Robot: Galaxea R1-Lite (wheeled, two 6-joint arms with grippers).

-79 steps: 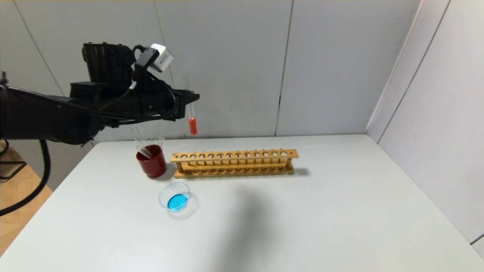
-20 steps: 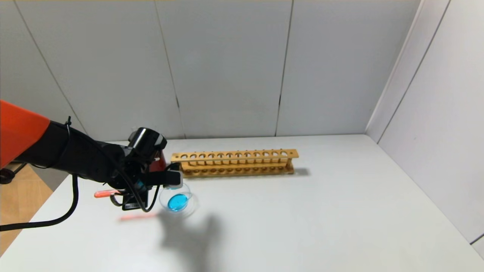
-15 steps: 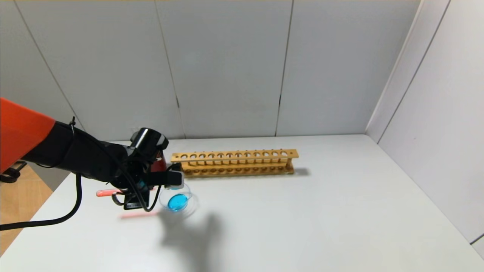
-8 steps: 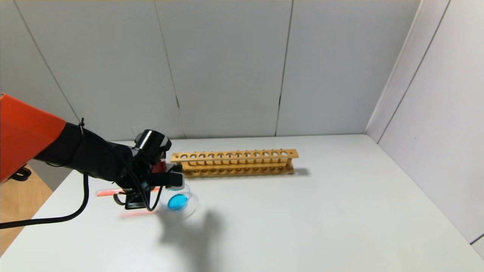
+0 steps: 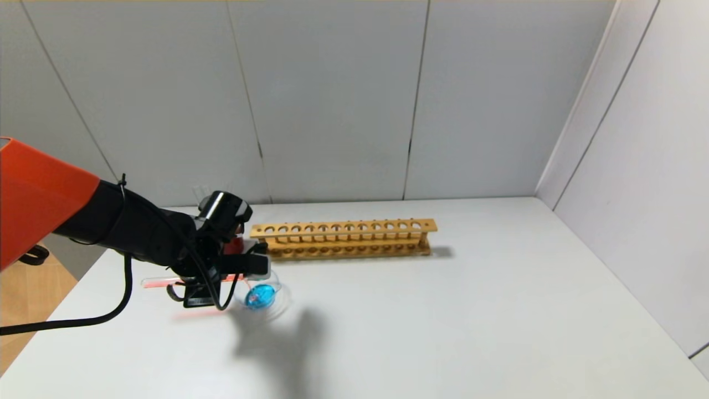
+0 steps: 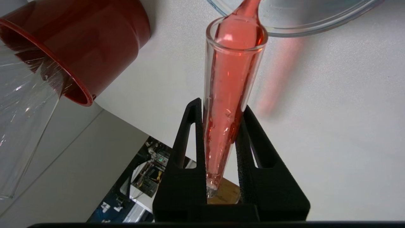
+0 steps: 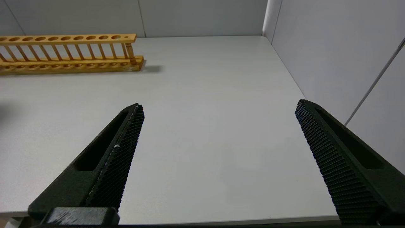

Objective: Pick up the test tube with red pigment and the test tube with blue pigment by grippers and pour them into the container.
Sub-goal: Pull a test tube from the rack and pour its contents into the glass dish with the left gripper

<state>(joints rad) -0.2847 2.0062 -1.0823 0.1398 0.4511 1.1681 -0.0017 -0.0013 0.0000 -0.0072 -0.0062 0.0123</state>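
My left gripper (image 5: 199, 282) is shut on the test tube with red pigment (image 5: 158, 282) and holds it nearly level, low over the table. In the left wrist view the gripper (image 6: 221, 106) clamps the tube (image 6: 232, 72). Red liquid fills the tube's length and runs from its mouth over the rim of the container (image 6: 300, 30). The container (image 5: 277, 303) is a clear dish holding blue liquid, just right of the gripper. No tube with blue pigment shows. My right gripper (image 7: 219, 104) is open and empty over bare table, out of the head view.
A dark red cup (image 5: 237, 244) with plain clear tubes (image 6: 22, 110) stands just behind the left gripper, close to the dish. A long wooden tube rack (image 5: 343, 238), empty, stands right of the cup. The table edge lies left of the arm.
Five seconds ago the left gripper held the tube upright, high above the cup. In the last second the arm crept right, the tube tipped, and red liquid now reaches the dish.
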